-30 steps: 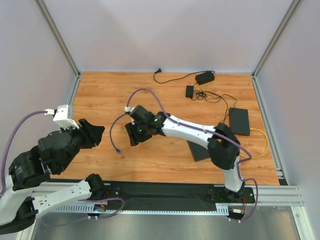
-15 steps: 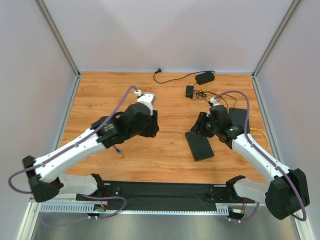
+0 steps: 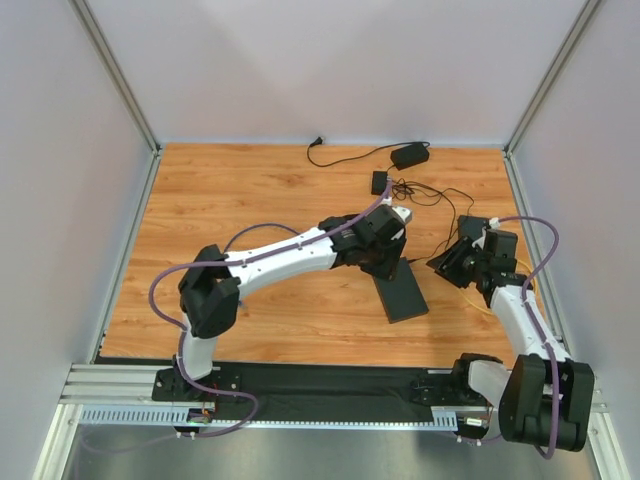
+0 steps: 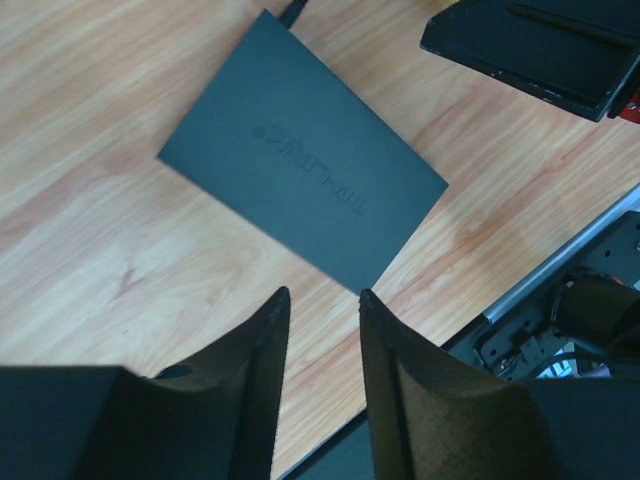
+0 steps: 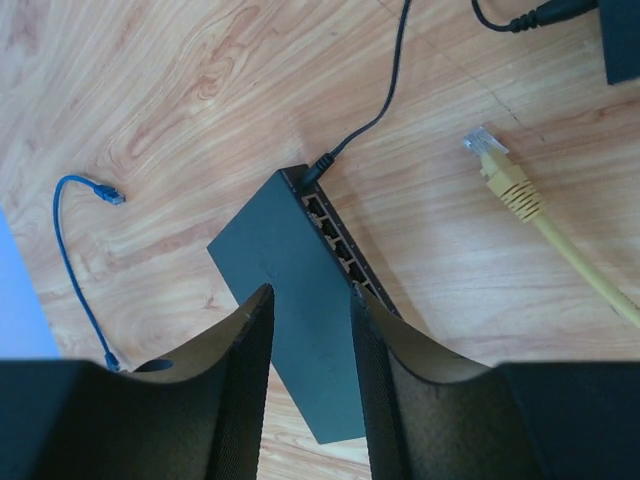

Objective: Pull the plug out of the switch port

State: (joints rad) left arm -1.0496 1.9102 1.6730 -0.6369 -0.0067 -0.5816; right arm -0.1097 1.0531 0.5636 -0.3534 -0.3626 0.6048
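The switch (image 3: 403,295) is a flat black oblong box lying on the wood. In the right wrist view, the switch (image 5: 270,250) shows a row of sockets along its right edge, and those I see look empty. A black cord's plug (image 5: 318,168) sits in its far corner. To the right of it, a clear plug on a yellow cable (image 5: 483,142) lies loose on the wood. My left gripper (image 3: 387,262) (image 4: 323,292) hangs open just off one corner of the switch (image 4: 300,190). My right gripper (image 3: 447,266) (image 5: 310,288) is open just to the right of the switch, holding nothing.
A blue cable (image 5: 105,193) lies loose on the wood left of the switch. At the back are a power adapter (image 3: 410,155), a small black box (image 3: 380,182) and tangled black cords (image 3: 430,195). The metal rail (image 4: 560,270) runs along the near edge.
The left arm has swung from the left side to the middle, over the switch. The right arm has swept from the centre-left to the switch's right side.
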